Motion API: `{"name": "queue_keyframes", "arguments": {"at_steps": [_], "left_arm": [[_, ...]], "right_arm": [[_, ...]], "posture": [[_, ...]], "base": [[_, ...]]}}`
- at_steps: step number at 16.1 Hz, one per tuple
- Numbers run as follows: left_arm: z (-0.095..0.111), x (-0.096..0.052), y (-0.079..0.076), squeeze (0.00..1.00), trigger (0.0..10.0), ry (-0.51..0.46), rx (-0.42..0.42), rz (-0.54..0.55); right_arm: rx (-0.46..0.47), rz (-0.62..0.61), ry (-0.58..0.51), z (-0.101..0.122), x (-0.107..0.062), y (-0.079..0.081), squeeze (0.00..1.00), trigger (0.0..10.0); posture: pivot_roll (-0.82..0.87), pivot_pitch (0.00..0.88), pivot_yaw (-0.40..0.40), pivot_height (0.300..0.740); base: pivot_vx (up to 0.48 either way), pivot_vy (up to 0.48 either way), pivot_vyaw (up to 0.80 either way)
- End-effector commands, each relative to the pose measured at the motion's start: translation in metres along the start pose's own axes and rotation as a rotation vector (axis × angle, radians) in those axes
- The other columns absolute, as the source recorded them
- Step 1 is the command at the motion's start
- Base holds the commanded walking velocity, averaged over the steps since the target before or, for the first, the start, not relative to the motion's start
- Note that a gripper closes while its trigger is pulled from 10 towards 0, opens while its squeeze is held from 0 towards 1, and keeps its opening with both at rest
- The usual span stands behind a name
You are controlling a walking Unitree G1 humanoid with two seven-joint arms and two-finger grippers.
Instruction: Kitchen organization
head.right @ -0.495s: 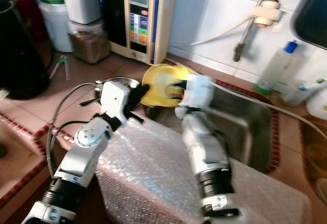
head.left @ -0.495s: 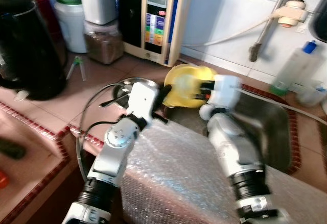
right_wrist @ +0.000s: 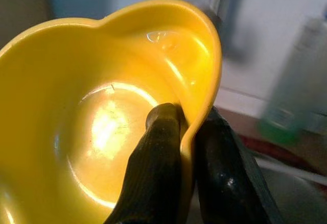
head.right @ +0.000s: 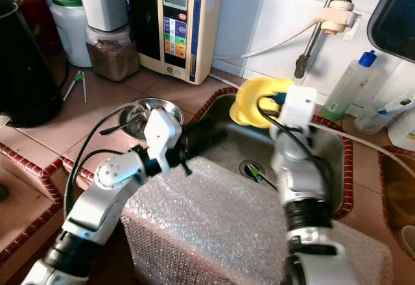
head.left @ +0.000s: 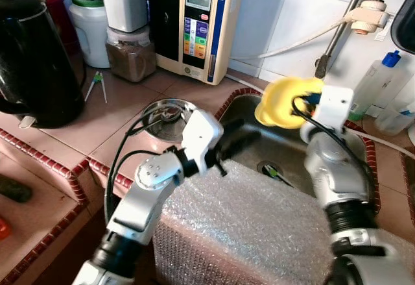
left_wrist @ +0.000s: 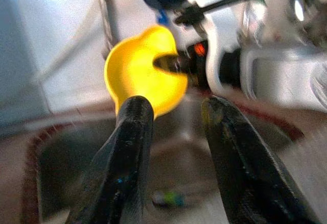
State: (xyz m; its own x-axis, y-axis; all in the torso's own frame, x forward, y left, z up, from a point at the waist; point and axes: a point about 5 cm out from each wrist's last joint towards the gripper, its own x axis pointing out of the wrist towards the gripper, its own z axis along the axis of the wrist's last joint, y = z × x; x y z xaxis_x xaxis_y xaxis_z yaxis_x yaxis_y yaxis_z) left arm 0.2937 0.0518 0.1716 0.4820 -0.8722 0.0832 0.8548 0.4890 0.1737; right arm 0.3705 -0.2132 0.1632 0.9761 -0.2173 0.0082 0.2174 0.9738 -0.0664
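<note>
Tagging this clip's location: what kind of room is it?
Most likely a home kitchen: a steel sink set in a pink-tiled counter, a black electric kettle, and the right gripper pinching a yellow plastic bowl.

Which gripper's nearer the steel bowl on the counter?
Left. The left gripper hangs over the sink edge beside the steel bowl; the right gripper holds the yellow bowl across the sink.

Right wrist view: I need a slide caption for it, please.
Right gripper pinching the rim of a yellow bowl, one finger inside and one outside.
</note>
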Motion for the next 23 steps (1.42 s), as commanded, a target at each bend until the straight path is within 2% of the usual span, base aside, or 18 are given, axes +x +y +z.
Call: {"name": "queue_keyframes", "arguments": {"at_steps": [1,2,4,6,10,12,13,14,15,19,23], "left_arm": [[0.002,0.002,-0.006,1.00,10.0,0.005,-0.005,-0.047],[-0.005,-0.004,-0.010,1.00,10.0,0.051,0.006,-0.090],[-0.015,-0.010,-0.013,1.00,10.0,0.115,0.026,-0.153],[-0.019,-0.011,-0.010,1.00,10.0,0.154,0.056,-0.165],[-0.018,-0.007,-0.008,1.00,10.0,0.160,0.067,-0.143],[-0.017,-0.004,-0.009,1.00,10.0,0.152,0.061,-0.128],[-0.017,-0.002,-0.010,1.00,10.0,0.148,0.062,-0.126],[-0.017,-0.001,-0.010,1.00,10.0,0.146,0.061,-0.124],[-0.018,-0.001,-0.012,1.00,10.0,0.155,0.080,-0.141],[-0.021,-0.002,-0.011,1.00,10.0,0.168,0.090,-0.143],[-0.025,-0.001,-0.004,1.00,10.0,0.173,0.109,-0.090]], "right_arm": [[-0.032,-0.014,-0.010,0.002,0.002,-0.010,0.00,0.0],[-0.069,-0.016,0.012,-0.002,0.005,-0.025,0.00,0.0],[-0.098,-0.033,0.066,-0.011,0.007,-0.042,0.00,0.0],[-0.114,-0.038,0.111,-0.021,0.005,-0.047,0.00,0.0],[-0.111,-0.004,0.222,-0.052,-0.002,-0.042,0.00,0.0],[-0.109,-0.002,0.231,-0.055,-0.003,-0.042,0.00,0.0],[-0.107,0.004,0.230,-0.055,-0.002,-0.042,0.25,0.0],[-0.108,0.009,0.228,-0.055,-0.002,-0.042,0.75,0.0],[-0.127,0.017,0.230,-0.055,-0.001,-0.041,1.00,10.0],[-0.129,0.015,0.219,-0.052,0.000,-0.040,1.00,10.0],[-0.121,0.026,0.229,-0.058,-0.002,-0.036,1.00,10.0]], "posture": [[0.16,0.000,-0.059,0.740],[0.16,0.000,-0.056,0.740],[0.16,0.000,-0.055,0.740],[0.15,0.000,-0.053,0.740],[0.16,0.000,-0.051,0.740],[0.16,0.000,-0.052,0.740],[0.16,0.000,-0.053,0.740],[0.16,0.000,-0.054,0.740],[0.16,0.000,-0.055,0.740],[0.16,0.000,-0.054,0.740],[0.16,0.000,-0.053,0.740]], "base": [[0.000,0.000,0.00],[0.000,0.000,0.00],[0.000,0.000,0.00],[0.000,0.000,0.00],[0.000,0.000,0.00],[0.000,0.000,0.00],[0.000,0.000,0.00],[0.000,0.000,0.00],[0.000,0.000,0.00],[0.000,0.000,0.00],[0.000,0.000,0.00]]}}
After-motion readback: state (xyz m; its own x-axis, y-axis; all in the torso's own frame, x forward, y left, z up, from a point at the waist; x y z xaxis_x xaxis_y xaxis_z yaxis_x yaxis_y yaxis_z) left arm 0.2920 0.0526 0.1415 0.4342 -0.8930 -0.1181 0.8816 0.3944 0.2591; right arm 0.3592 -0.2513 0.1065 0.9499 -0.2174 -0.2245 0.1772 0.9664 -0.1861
